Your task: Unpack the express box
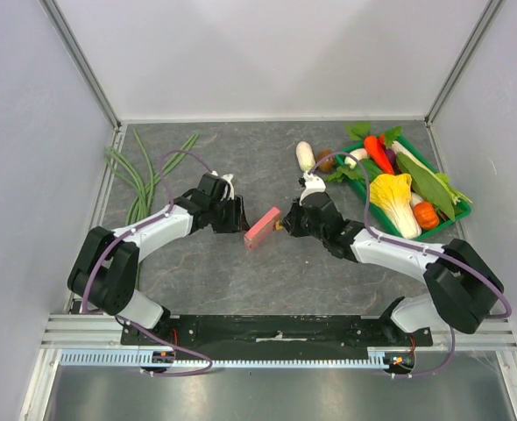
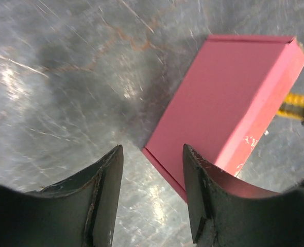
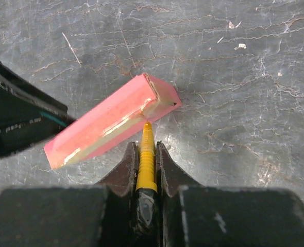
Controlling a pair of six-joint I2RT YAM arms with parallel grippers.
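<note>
The pink-red express box [image 1: 262, 228] lies on the table's middle, closed. It fills the upper right of the left wrist view [image 2: 229, 103] and lies diagonally in the right wrist view [image 3: 111, 121]. My right gripper [image 3: 147, 152] is shut on the yellow-and-black utility knife [image 3: 146, 164], and the knife's tip touches the box's taped long side near its right corner. The knife's yellow end also shows in the left wrist view [image 2: 299, 105]. My left gripper [image 2: 152, 154] is open and empty just left of the box [image 1: 234, 215], its right finger [image 2: 214, 200] over the box's near corner.
A green vegetable tray [image 1: 456, 215] with corn, carrot, cabbage and other toy vegetables stands at the back right. A white radish [image 1: 304, 155] lies beside it. Long green beans [image 1: 145, 175] lie at the back left. Grey walls close in the table.
</note>
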